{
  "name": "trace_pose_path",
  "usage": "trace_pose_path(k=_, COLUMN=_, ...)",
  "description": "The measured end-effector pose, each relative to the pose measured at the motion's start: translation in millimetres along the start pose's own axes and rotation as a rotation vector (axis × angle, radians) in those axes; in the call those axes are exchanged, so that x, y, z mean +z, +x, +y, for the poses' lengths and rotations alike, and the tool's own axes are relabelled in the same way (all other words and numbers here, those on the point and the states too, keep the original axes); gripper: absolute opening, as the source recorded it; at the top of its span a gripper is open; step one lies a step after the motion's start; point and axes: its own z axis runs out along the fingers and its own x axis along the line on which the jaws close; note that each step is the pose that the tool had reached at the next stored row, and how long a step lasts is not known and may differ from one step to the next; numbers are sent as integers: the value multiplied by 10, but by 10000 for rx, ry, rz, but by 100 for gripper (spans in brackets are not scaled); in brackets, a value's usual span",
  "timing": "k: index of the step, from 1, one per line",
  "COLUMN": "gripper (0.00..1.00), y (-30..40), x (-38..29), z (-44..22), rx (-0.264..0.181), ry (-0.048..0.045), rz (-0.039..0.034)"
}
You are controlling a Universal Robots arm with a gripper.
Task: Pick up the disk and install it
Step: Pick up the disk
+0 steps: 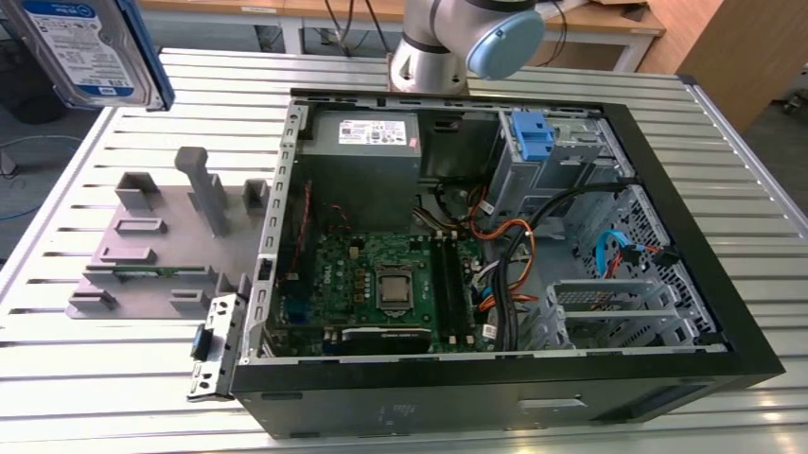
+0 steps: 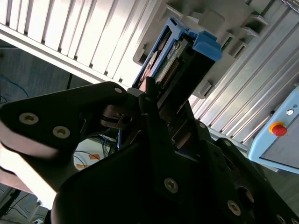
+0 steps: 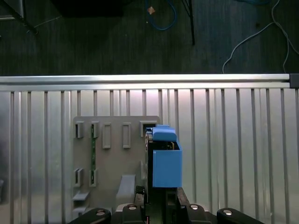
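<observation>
The disk (image 1: 79,45), a silver drive with a white-and-blue label in a blue carrier, hangs high over the table at the exterior view's upper left. It is well clear of the open computer case (image 1: 505,374). In both wrist views my gripper (image 2: 156,100) is shut on the disk (image 2: 180,58), which sticks out past the fingers, blue carrier end foremost. In the first wrist view the disk (image 3: 164,158) is held edge-on in the gripper (image 3: 156,198), above the grey fixture (image 3: 114,154) on the slatted table.
The grey fixture (image 1: 151,246) with slots and posts lies beside the case and holds a green memory stick (image 1: 146,272). Inside the case are a power supply (image 1: 366,132), a motherboard (image 1: 385,284), cables and a blue bracket (image 1: 533,132). A red stop button (image 2: 278,129) sits at the table's edge.
</observation>
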Motion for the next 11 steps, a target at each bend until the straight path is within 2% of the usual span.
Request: trace_pose_path(k=11, gripper=35, y=-10, x=-174, z=4, rx=0, ry=1, rz=-1)
